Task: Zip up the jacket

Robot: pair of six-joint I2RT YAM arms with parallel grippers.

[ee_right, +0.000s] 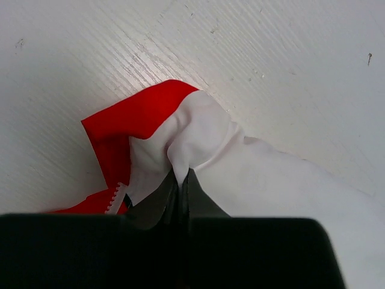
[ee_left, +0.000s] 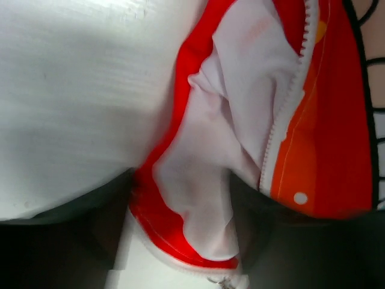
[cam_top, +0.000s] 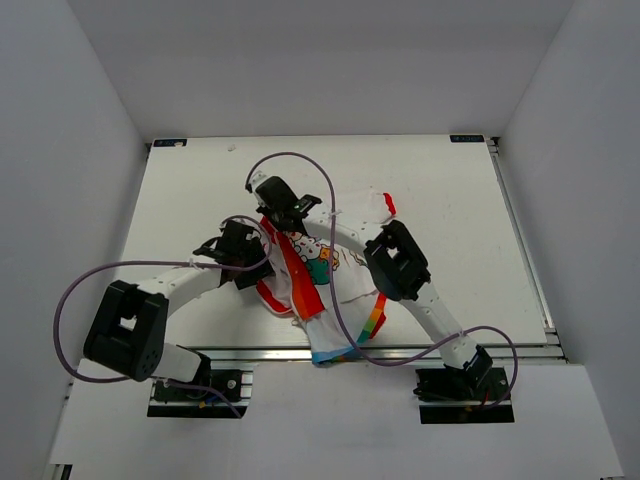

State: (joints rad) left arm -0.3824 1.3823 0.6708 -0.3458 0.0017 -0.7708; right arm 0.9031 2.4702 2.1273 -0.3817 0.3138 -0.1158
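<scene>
- The jacket [cam_top: 330, 270] lies crumpled in the middle of the table [cam_top: 450, 220]. Its rainbow hem [cam_top: 375, 318] points toward the arms' bases and one corner hangs over the near edge.
- The front is plainly open: a long strip of red lining [cam_top: 298, 275] shows down the middle, so none of the zipping looks done.
- The right gripper [ee_right: 180, 177] is clenched on a white fold near the red-edged top of the jacket.
- The left gripper [ee_left: 183, 205] has a finger on either side of a red-rimmed fold of fabric. I cannot tell whether it is pinching that fold or only straddling it.
- A row of zipper teeth [ee_left: 289, 102] runs loose along one edge, joined to nothing.
- I cannot make out the slider with any certainty.
- By my reckoning this is early work: the two front edges have yet to be laid together, the zipper started at the hem, and the slider drawn up.
</scene>
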